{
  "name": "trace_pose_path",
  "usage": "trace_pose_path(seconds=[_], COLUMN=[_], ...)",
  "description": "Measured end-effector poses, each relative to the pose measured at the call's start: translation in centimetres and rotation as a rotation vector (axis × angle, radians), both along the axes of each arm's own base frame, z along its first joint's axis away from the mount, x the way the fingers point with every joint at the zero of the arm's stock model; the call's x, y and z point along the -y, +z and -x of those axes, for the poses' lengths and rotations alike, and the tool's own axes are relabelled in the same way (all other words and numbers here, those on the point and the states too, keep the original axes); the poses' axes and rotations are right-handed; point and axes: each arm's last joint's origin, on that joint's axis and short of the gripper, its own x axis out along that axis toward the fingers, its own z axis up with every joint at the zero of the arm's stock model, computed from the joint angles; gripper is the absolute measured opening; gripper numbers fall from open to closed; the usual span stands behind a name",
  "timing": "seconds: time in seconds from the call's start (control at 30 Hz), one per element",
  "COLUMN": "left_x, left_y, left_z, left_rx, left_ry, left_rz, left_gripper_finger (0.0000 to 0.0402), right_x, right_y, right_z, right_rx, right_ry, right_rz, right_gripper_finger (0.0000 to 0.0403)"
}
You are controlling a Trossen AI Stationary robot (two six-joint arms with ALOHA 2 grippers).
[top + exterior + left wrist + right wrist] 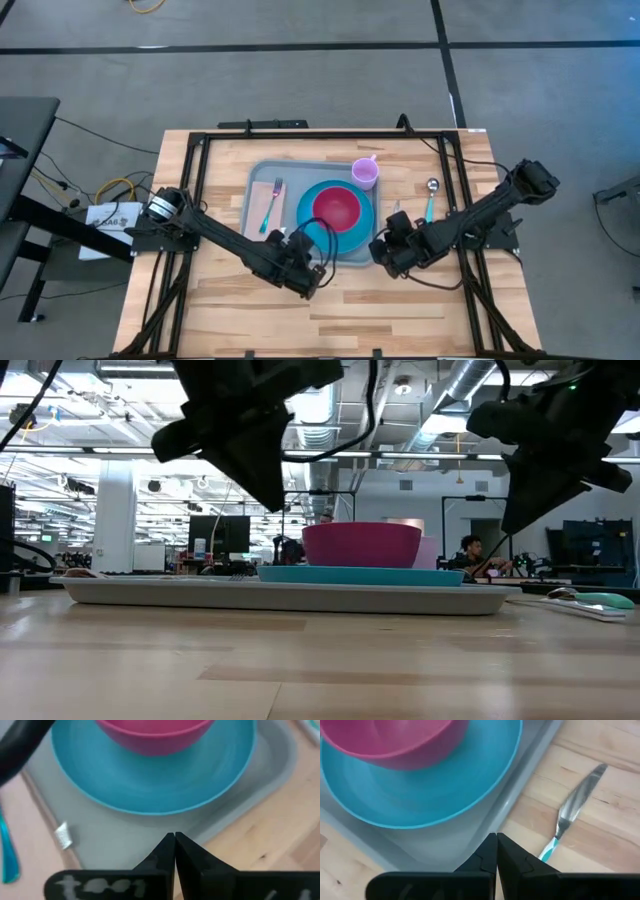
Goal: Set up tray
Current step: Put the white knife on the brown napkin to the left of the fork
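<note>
The bench (330, 300) carried the tray (262, 178) at its middle, already bearing a blue plate (310, 205), a pink bowl (337, 207), a cup (365, 173) and, on a napkin (264, 205), a fork (271, 203). A knife (572, 805) and spoon (431, 199) lay off the tray's right rim. The left pincer (174, 851) hovered at the tray's near edge, the right pincer (496, 851) at its near right corner, both closed and empty. Cutlery seemed the step in hand; next, the right pincer would likely need to open over the knife.

Grey floor (300, 80); open office behind, exposed ceiling ducts (470, 380), white column (115, 515).
</note>
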Motion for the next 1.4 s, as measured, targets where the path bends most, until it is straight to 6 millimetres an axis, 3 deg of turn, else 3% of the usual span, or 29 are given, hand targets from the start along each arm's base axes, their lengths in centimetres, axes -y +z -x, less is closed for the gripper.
trace_pose_path(seconds=[0.33,0.73,1.2,1.4], left_x=[-2.1,-4.7,-6.2,-6.2], left_y=[0.0,-0.1,-0.1,-0.1], left_z=[-1.3,-2.1,-2.4,-2.4], left_rx=[0.005,0.009,0.008,0.012], left_ry=[0.007,0.102,0.136,0.143], left_rz=[0.061,0.125,0.121,0.126], left_gripper_finger=[0.0000,0.0000,0.0000,0.0000], right_x=[0.2,0.4,0.4,0.2], right_y=[0.0,-0.3,-0.4,-1.9], right_z=[-0.2,1.9,1.7,0.6], right_rx=[0.058,-0.061,-0.028,-0.071], right_ry=[-0.147,-0.456,-0.508,-0.544], right_rz=[-0.082,-0.187,-0.209,-0.250], right_gripper_finger=[0.0001,0.0007,0.0048,0.0053])
